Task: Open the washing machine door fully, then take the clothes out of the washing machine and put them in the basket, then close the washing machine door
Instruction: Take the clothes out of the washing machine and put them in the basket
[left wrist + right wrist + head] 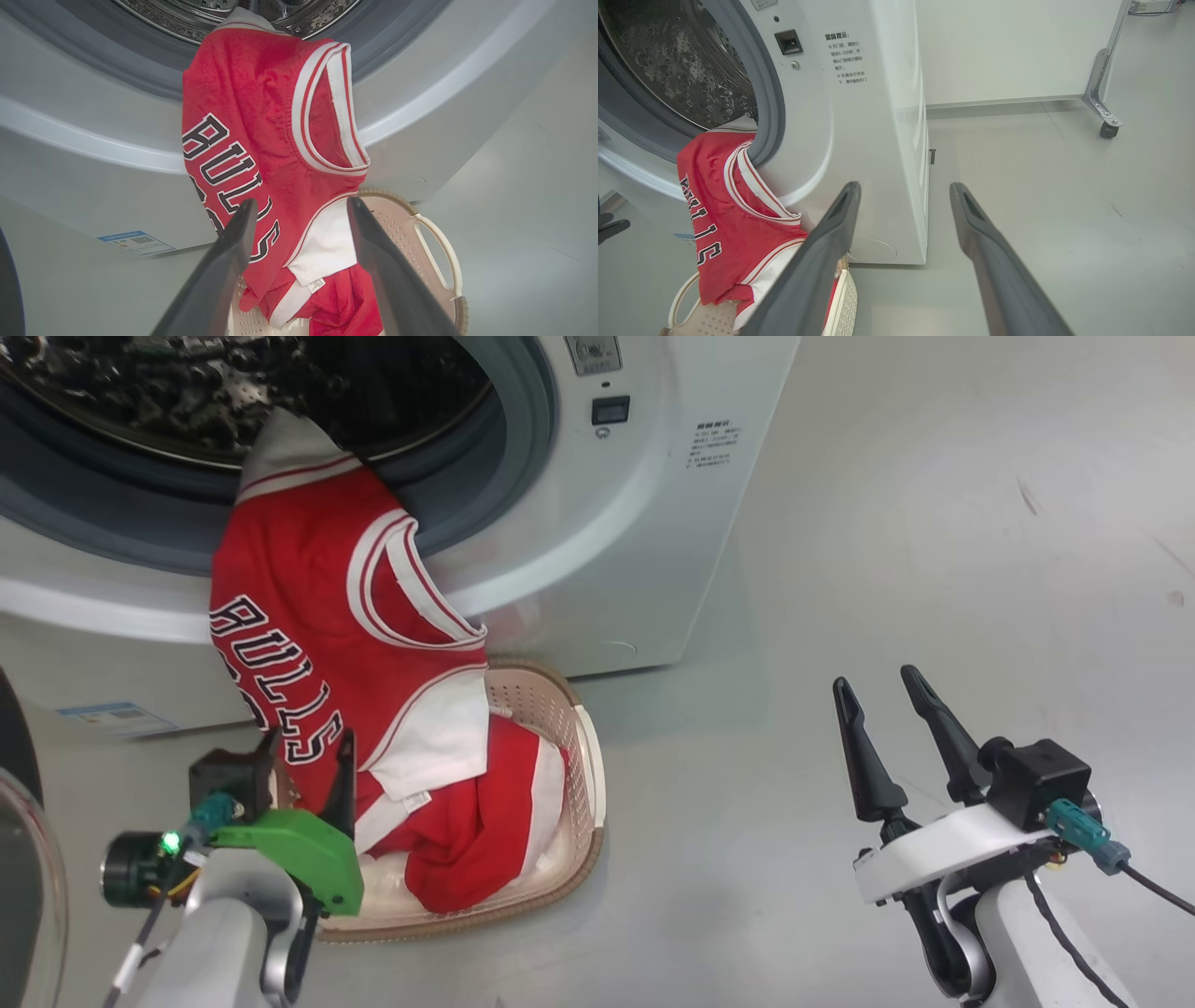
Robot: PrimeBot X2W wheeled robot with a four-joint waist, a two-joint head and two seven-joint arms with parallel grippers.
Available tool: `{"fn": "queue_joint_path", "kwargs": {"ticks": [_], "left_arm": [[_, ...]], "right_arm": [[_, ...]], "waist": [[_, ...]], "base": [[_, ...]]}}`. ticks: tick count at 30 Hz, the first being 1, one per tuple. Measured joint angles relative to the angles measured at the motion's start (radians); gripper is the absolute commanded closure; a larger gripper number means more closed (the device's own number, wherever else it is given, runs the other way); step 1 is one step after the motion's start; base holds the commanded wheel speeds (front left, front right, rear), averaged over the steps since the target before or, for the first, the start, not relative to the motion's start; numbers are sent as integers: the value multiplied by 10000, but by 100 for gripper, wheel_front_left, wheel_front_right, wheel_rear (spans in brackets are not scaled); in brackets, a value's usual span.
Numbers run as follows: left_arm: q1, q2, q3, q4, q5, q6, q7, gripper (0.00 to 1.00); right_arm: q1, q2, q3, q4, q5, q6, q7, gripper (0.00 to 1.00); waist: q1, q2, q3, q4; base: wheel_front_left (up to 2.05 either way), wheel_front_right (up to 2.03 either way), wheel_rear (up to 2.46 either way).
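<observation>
Clothes [327, 644], red white-striped garments, trail from the white front-loading washing machine's [644, 523] drum, upper left, into the cream perforated basket [583, 737], apparently caught on the rim. The fingers of the left gripper [311, 739] and right gripper [878, 679] are spread wide and hold nothing.

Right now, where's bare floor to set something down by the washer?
Free: floor right of the basket and washing machine, around the right end effector. Crowded: the jersey drapes from the drum into the basket, left end effector open before it.
</observation>
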Motion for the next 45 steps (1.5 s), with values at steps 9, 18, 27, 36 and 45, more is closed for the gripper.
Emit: {"fn": "queue_joint_path", "kwargs": {"ticks": [9, 18, 27, 36, 45], "left_arm": [[-1421, 487, 299, 1070, 146, 119, 765, 0], [-2747, 805, 635, 1764, 130, 140, 1089, 0], [-3412, 863, 811, 2596, 111, 224, 1083, 0], [-3886, 1145, 1112, 3223, 115, 399, 965, 0], [-4477, 1231, 1133, 3678, 107, 397, 773, 100]], "right_arm": [[-527, 104, 121, -150, 0, 35, 0, 0], [-851, 130, 123, -153, 4, 71, -27, 0], [-1036, 159, 117, 35, 8, 109, -142, 0], [-1267, 171, 190, 94, 8, 150, -153, 0], [-1450, 176, 171, 201, 12, 157, -249, 0]], "waist": [[0, 0, 923, -355], [0, 0, 1751, -813], [0, 0, 2247, -1111], [0, 0, 2407, -1179], [1, 0, 2708, -1272]], "base": [[0, 0, 0], [0, 0, 0], [0, 0, 0], [0, 0, 0], [0, 0, 0]]}}
